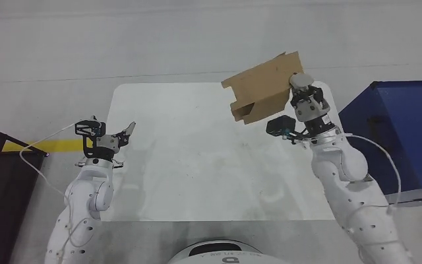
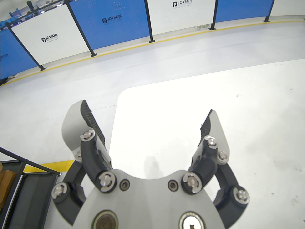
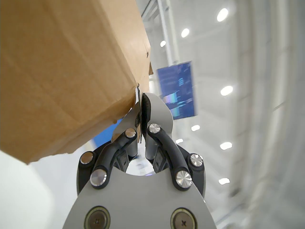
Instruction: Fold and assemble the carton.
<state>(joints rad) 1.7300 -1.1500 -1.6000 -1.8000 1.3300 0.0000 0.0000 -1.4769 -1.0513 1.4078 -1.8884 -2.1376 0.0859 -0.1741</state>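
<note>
My right claw (image 3: 142, 101) is pressed together, pinching a thin edge at one corner of the carton (image 3: 59, 60). My claw's fingers are smooth grey metal with black arms and shiny round screws.

The carton is brown cardboard, flat-sided and a bit rough, with soft fold lines and one torn-looking edge. In the top view it hangs in the air at the upper right of the frame, over the far right corner of the table (image 1: 198, 165). Its long side runs from the upper right down toward the lower left. The open end, with a folded flap, points to the lower left.

My left claw (image 2: 147, 107) is spread wide and holds nothing. Its pads (image 2: 91, 120) are black and bumpy like a tire. It sits at the left edge of the table, in the middle left of the top view.

The table is white, smooth and has round corners. A blue bin (image 1: 389, 125) stands at the right edge of the frame. Blue and white fence panels (image 2: 114, 17) with small dark writing stand behind a yellow line (image 2: 119, 48) on the floor.
</note>
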